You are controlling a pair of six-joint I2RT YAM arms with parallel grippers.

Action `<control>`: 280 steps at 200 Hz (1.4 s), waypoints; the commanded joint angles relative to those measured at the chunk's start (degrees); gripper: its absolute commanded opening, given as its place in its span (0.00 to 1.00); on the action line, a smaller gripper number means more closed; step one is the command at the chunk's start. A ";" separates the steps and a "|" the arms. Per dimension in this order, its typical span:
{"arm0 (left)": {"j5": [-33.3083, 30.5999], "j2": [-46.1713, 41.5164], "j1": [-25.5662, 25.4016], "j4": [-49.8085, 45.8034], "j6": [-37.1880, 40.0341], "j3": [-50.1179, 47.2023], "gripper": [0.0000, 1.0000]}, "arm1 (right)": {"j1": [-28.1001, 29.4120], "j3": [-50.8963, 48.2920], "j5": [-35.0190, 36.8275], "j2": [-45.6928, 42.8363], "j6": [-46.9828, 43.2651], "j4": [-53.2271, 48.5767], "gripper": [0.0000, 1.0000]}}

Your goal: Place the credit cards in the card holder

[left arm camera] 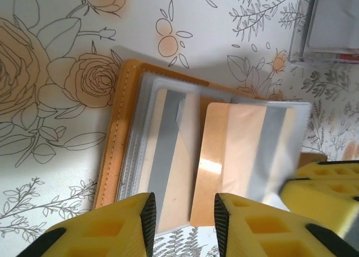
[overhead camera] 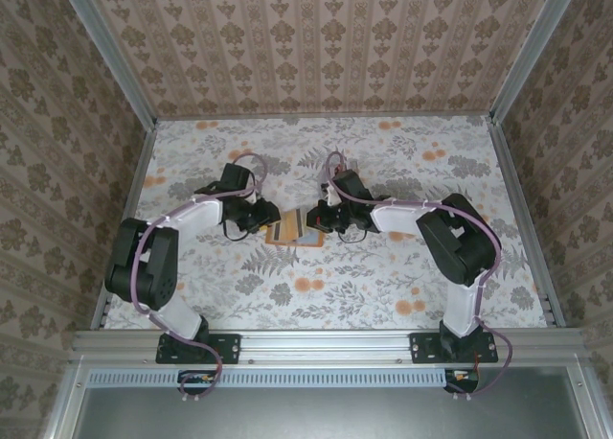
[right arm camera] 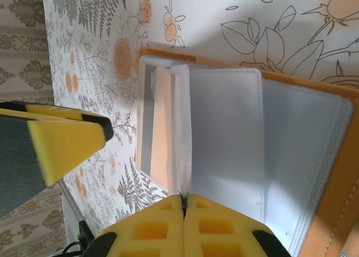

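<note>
While the holder point(overhead camera: 292, 231) lies open on the table point(overhead camera: 383, 295) between the two arms, the right gripper point(right arm camera: 184, 203) is pinched fully closed on the edge of a clear sleeve point(right arm camera: 179, 145), lifting it off the grey-blue lining. The left gripper point(left arm camera: 182, 220) hovers just over the near edge of the holder with its jaws narrowly parted and nothing clamped between them. A tan card point(left arm camera: 241, 156) with a grey stripe lies across the pages, its near corner just beside the left gripper's inner finger. A second card point(left arm camera: 168, 150) sits inside a sleeve next to it. The loose card's far end is blurred, so I cannot tell whether it has entered a pocket or only rests on top.

Several things could go wrong from here. The right grip is only a thin pinch on slippery plastic, and if it slips the pocket mouth falls shut and the card rides over it. A push from the left finger could slide the whole holder (nothing pins it flat) or buckle the card. The two grippers are also very close together, so a small sideways move could knock one into the other.
</note>
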 commanded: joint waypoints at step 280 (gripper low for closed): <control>-3.61 11.55 -9.35 -4.21 3.34 9.53 0.00 | -0.21 1.39 -1.41 -1.80 -0.53 -0.19 0.00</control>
